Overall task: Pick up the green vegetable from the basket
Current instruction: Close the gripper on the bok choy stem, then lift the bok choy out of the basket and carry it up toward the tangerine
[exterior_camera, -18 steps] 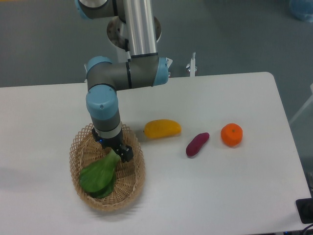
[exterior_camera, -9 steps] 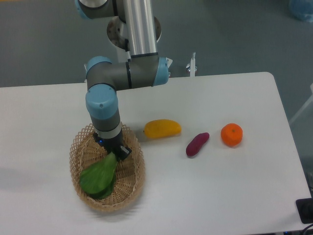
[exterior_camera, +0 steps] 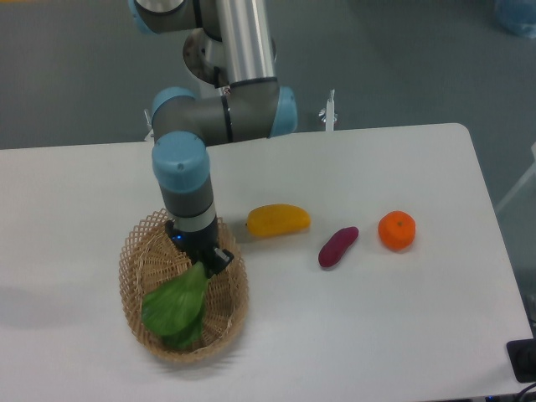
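Observation:
The green bok choy point(exterior_camera: 176, 306) hangs over the oval tan wicker basket point(exterior_camera: 136, 272) on the left of the white table. Its pale stem end points up to the right, into my gripper point(exterior_camera: 203, 264). My gripper points down over the basket's right half and is shut on the stem. The leaves look raised a little off the basket floor, still inside the rim. The fingertips are mostly hidden by the wrist and the stem.
A yellow mango point(exterior_camera: 278, 219) lies just right of the basket. A small purple sweet potato point(exterior_camera: 337, 246) and an orange point(exterior_camera: 396, 230) lie further right. The table's front edge runs close below the basket.
My arm has shifted slightly right and up with the bok choy in its grip. The leaves have lifted and swung right inside the basket.

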You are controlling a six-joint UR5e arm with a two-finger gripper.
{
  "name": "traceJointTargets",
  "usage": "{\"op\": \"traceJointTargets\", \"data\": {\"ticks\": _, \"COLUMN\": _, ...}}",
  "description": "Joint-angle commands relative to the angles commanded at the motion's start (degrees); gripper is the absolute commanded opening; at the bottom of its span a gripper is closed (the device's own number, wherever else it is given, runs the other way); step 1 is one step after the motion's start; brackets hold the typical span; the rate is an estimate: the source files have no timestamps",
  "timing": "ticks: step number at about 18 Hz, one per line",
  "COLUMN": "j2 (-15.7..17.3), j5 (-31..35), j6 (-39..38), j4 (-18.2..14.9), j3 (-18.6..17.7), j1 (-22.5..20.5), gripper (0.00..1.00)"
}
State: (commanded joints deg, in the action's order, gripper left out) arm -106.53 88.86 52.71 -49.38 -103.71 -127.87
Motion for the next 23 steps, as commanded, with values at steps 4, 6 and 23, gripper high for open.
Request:
{"op": "traceJointTargets", "data": {"ticks": 4, "j2": 2.6, "j5": -0.7, "j6": 1.3, "j4": -3.2, "j3": 3.4, "j1": -4.0, "gripper": 0.2}}
{"op": "traceJointTargets", "data": {"ticks": 6, "j2": 3.3, "j5": -1.1, "j6": 3.0, "j4": -6.5, "j3": 6.2, "j1": -6.5, "gripper": 0.2}}
{"op": "traceJointTargets", "data": {"ticks": 23, "j2": 3.8, "j5": -9.1, "j6": 32.2, "j4": -30.1, "j3": 20.9, "j1": -29.0, "gripper": 0.2}}
